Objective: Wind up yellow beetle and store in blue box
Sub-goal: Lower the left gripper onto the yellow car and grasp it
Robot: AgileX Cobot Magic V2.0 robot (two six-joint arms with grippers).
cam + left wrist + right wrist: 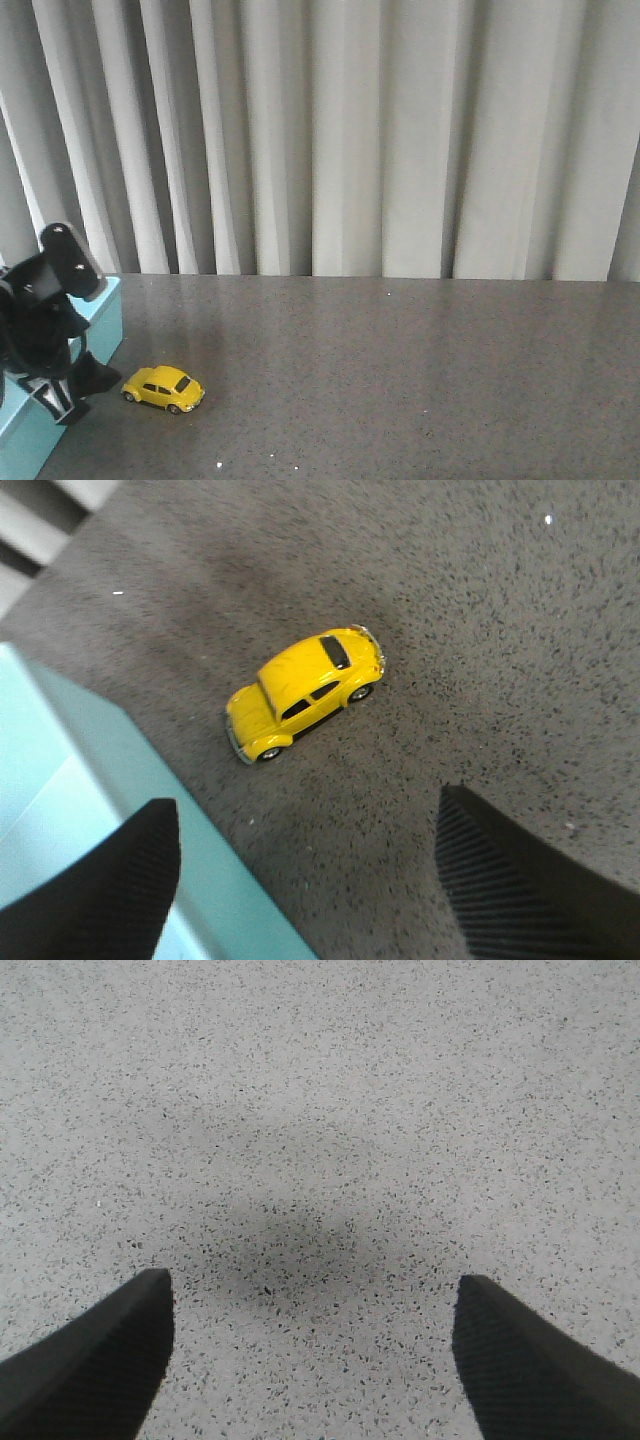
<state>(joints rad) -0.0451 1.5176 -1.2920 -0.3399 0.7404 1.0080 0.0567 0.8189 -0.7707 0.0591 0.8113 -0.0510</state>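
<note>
The yellow beetle (pixel 163 389) stands on its wheels on the grey table at the front left, just right of the blue box (pixel 104 318). It also shows in the left wrist view (pixel 303 693), with the blue box (pixel 70 790) beside it. My left gripper (pixel 82 392) hovers over the box's right wall, a little left of the car; in its wrist view the left gripper (pixel 310 830) is open and empty. My right gripper (pixel 312 1305) is open and empty over bare table; it is out of the front view.
The speckled grey table (pixel 400 370) runs back to a pale pleated curtain (pixel 350 130). The blue box is cut off by the left edge of the front view.
</note>
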